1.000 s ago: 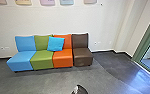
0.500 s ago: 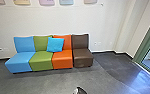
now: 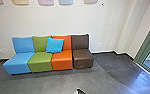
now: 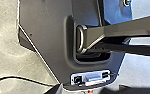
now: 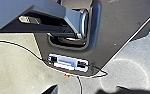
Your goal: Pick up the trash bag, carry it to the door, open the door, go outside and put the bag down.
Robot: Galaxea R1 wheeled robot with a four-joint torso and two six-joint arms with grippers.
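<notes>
Pincer at left point(image 4: 91, 85), tips apart; right pincer point(image 5: 87, 86) also spread, both above pale floor point(image 5: 18, 67).

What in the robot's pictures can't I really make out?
Head view:
- Black-and-white object: bottom edge cuts it off; identity unclear.
- Wall panels: tops cut off by the top edge.
- Green frame: right edge cuts it off.
- Seat backs behind the blue cushion: cushion hides part.
</notes>
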